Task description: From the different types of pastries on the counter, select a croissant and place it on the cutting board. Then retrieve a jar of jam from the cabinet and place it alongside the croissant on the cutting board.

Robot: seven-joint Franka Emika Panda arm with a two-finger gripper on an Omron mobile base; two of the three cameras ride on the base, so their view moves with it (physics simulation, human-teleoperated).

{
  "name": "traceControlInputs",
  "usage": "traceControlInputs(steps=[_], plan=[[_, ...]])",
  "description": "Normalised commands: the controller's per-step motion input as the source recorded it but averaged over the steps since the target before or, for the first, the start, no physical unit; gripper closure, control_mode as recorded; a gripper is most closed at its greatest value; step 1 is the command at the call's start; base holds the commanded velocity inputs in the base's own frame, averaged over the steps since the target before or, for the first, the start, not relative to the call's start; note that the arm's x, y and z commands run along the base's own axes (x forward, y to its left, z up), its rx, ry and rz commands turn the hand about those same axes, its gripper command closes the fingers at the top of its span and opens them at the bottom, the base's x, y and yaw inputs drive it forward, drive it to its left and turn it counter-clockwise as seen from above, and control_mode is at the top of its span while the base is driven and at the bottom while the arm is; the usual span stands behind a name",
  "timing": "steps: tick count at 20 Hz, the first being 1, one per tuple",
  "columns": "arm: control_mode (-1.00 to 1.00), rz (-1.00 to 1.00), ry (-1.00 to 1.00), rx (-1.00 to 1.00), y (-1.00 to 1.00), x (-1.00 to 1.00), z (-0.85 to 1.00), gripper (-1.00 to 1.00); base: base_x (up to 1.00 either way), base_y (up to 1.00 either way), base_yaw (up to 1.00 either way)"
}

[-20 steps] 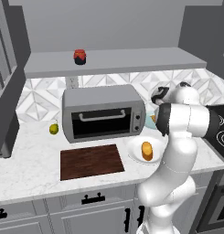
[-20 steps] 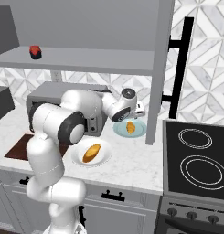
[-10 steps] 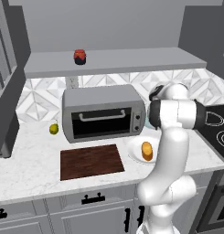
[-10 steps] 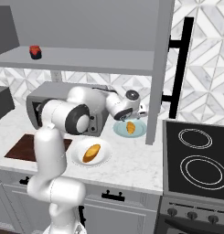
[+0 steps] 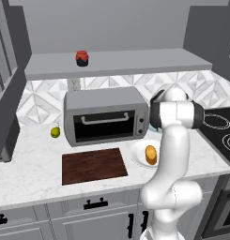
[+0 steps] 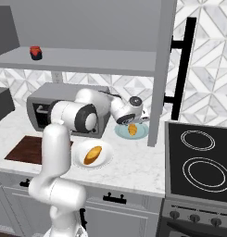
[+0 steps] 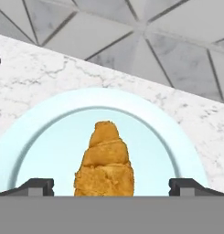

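The croissant (image 7: 104, 160), golden-brown and tapered, lies on a pale blue plate (image 7: 35, 137) at the back of the counter (image 6: 133, 166). My gripper (image 7: 111, 185) is open, one fingertip on each side of the croissant's near end, not touching it. From the right base view the gripper (image 6: 132, 121) hovers just over the croissant (image 6: 132, 130). The cutting board (image 5: 93, 165) lies bare in front of the toaster oven. The jar of jam (image 5: 81, 57), dark with a red lid, stands on the cabinet ledge (image 5: 135, 63).
An orange-yellow roll (image 6: 92, 155) sits on a white plate (image 6: 78, 159) near the counter's front edge. The silver toaster oven (image 5: 106, 115) stands behind the board, a small yellow-green fruit (image 5: 55, 132) to its left. A black stove (image 6: 203, 159) borders the counter on the right.
The arm has stretched further back and the hand has come down closer over the croissant's plate. The jaws have stayed open.
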Motion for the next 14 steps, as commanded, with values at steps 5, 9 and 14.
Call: traceControlInputs(steps=[5, 9, 14], plan=[[-1.00, 0.01, 0.00, 0.00, -0.01, 0.20, -0.31, -1.00, 0.00, 0.00, 0.00], [-1.00, 0.01, 0.00, 0.00, -0.04, 0.22, -0.24, -1.00, 0.00, 0.00, 0.00], [-1.00, 0.01, 0.00, 0.00, -0.03, 0.22, -0.24, -1.00, 0.00, 0.00, 0.00]])
